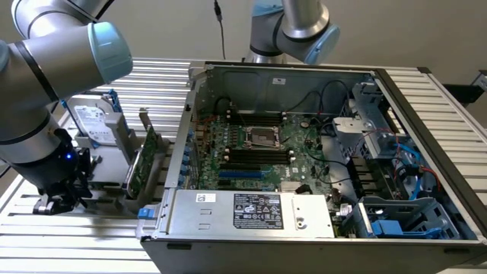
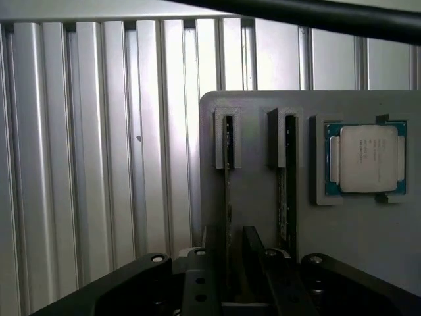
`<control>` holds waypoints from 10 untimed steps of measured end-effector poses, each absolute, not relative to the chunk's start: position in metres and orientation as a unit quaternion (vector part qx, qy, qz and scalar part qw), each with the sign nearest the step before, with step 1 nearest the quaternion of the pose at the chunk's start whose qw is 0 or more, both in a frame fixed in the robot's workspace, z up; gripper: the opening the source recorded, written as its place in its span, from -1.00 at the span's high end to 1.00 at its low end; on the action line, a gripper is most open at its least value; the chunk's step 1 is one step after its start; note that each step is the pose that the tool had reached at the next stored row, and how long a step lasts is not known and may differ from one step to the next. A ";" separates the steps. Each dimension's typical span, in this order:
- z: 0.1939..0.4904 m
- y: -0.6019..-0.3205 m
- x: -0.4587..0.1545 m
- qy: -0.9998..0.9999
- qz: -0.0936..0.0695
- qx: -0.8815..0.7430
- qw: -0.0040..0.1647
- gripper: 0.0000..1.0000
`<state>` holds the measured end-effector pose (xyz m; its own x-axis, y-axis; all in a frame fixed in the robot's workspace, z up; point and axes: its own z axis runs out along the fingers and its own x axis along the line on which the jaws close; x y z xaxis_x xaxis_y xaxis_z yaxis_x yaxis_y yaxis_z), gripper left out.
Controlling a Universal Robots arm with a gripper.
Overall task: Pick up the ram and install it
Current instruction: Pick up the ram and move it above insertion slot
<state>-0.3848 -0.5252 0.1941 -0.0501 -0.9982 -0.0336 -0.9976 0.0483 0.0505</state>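
Observation:
The ram (image 2: 227, 172) is a thin green stick standing on edge in a slot of the grey holder (image 2: 256, 197). A second stick like it (image 2: 286, 187) stands in the neighbouring slot. My gripper (image 2: 227, 257) is low over the first stick, with one dark finger (image 2: 197, 280) on each side of its near end. The jaws stand open, with small gaps to the board. In the exterior view my gripper (image 1: 59, 198) hangs at the holder on that view's left, beside the open computer case (image 1: 426, 142). Inside the case lies the motherboard (image 1: 300, 171) with black memory slots (image 1: 259, 155).
A square silver processor (image 2: 366, 158) lies in a recess of the holder. A hard drive (image 1: 95, 123) and a green expansion card (image 1: 148, 153) stand upright between my arm and the case. A second robot arm (image 1: 297, 31) is behind the case. Ribbed metal table (image 2: 99, 164) surrounds the holder.

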 end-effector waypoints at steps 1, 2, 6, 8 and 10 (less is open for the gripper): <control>0.194 -0.525 -0.385 -0.724 -0.030 0.689 0.005 0.42; 0.194 -0.525 -0.385 -0.724 -0.030 0.689 0.005 0.42; 0.194 -0.525 -0.385 -0.724 -0.030 0.689 0.005 0.42; 0.194 -0.525 -0.385 -0.723 -0.030 0.690 0.005 0.47; 0.194 -0.525 -0.385 -0.723 -0.030 0.690 0.005 0.61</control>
